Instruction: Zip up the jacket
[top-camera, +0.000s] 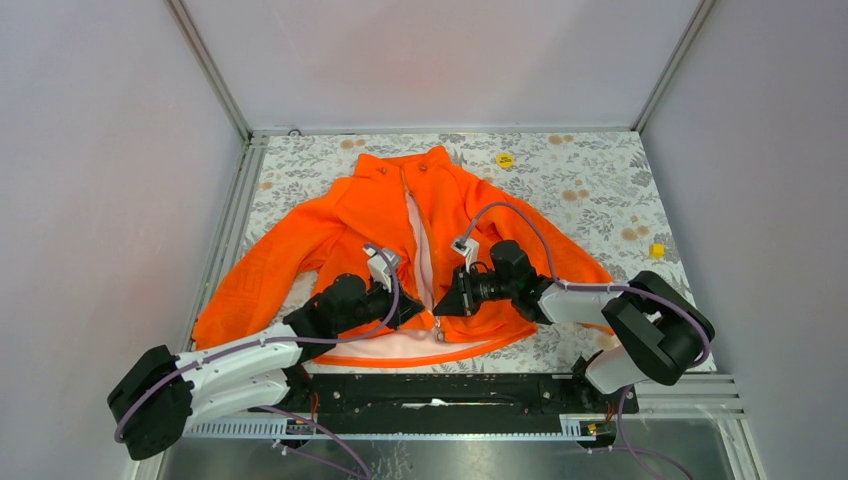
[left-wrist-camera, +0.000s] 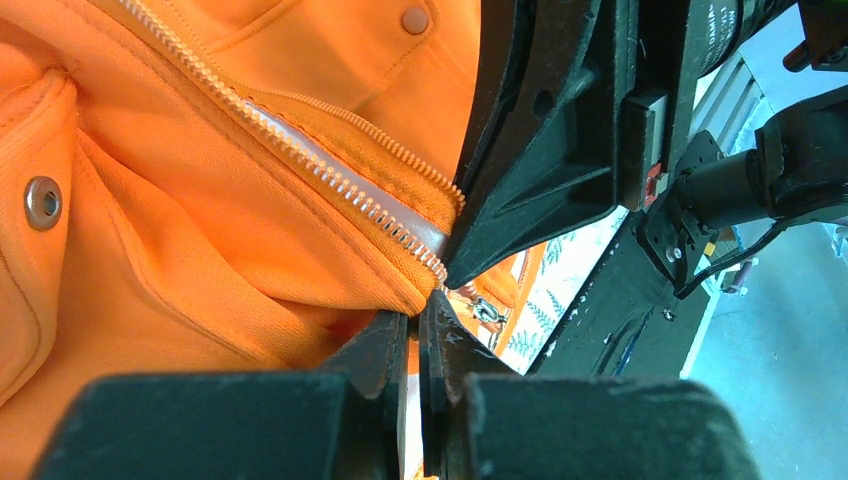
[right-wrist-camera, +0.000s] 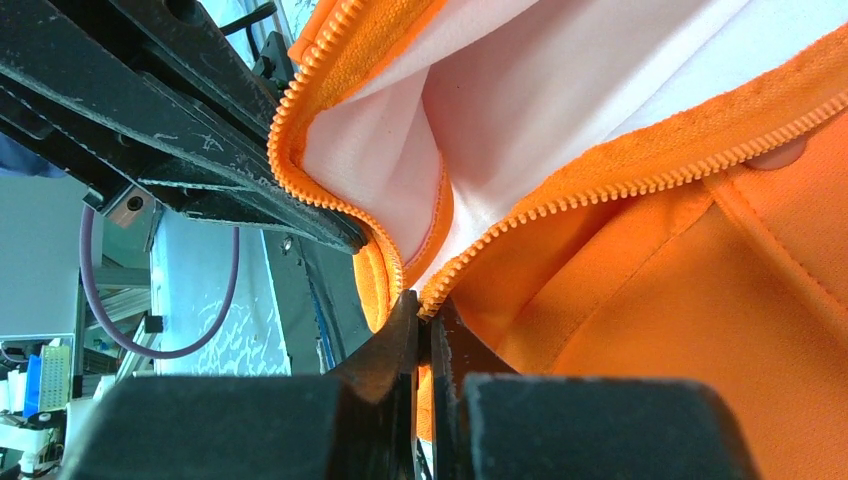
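The bright orange jacket (top-camera: 380, 215) lies flat on the flowery table (top-camera: 590, 170), front open, white inside showing. At its bottom edge, the left gripper (left-wrist-camera: 416, 330) and right gripper (right-wrist-camera: 424, 320) each pinch one zipper side.

Pale lilac-grey walls are boxing in the cell: back wall (top-camera: 440, 60), L wall (top-camera: 90, 200), R wall (top-camera: 770, 150), all plain, no windows. Two alum. posts (top-camera: 208, 65) are running diagonally up from the back corners. The surface (top-camera: 590, 175) is wearing a white cloth w/ grey leaf print and small orange blooms. A slotted alum. rail (top-camera: 228, 235) is running along its L edge, and a black rail (top-camera: 440, 392) is lying across the near edge. A round yellow disc (top-camera: 505, 159) is sitting near the back, and a small yellow cube (top-camera: 657, 250) is sitting by the R edge. Light is falling evenly and softly, w/ no hard shadows. A grey floor (top-camera: 480, 455) is showing below the near edge.
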